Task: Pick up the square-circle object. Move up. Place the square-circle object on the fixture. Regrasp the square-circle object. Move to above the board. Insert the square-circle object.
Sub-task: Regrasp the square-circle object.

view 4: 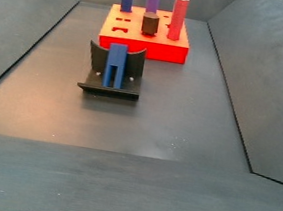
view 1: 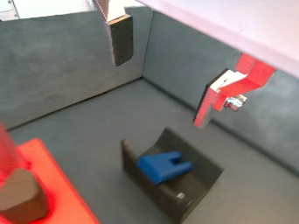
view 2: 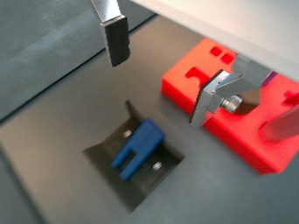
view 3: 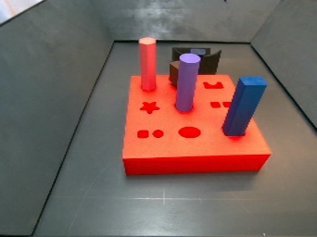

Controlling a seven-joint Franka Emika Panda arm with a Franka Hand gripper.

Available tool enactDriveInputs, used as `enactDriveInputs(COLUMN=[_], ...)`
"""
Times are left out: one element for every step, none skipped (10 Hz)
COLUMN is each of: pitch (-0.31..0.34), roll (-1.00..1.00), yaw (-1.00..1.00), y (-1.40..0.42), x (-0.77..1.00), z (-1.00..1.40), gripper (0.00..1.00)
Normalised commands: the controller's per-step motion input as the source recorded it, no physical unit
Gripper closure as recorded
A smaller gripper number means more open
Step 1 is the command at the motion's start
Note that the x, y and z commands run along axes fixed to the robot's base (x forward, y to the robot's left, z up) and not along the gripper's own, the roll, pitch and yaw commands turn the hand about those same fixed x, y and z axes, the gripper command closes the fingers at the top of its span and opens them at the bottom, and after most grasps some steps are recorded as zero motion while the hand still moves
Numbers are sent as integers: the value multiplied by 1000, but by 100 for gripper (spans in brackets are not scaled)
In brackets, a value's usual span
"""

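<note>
Gripper hangs above the fixture, fingers spread wide with nothing between them; we see one dark pad and one silver plate in both wrist views. We note the blue peg resting on the fixture, leaning against its upright back, apart from both fingers. Judged step: regrasp, not yet begun.

Key relation: the peg lies below the gap between the fingers and somewhat off toward the padded one. Its long axis runs along the fixture's slope, so we expect a descent with the jaws straddling the peg's narrow sides.

A side view shows the peg and fixture standing in front of the red board, well apart from it. In a side view from the opposite end, the board and its posts hide all but the fixture's top; only a bit of the peg is visible there.
</note>
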Motion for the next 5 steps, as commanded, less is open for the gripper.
enactDriveInputs(pitch=[-28, -25, -19, -13, 0], roll=[1000, 1000, 1000, 1000, 1000], yaw=[9, 10, 10, 12, 14], y=[-19, -21, -22, -24, -24], x=[-26, -12, -1, 12, 23], z=[17, 13, 1, -8, -7], gripper=[0, 0, 0, 0, 0])
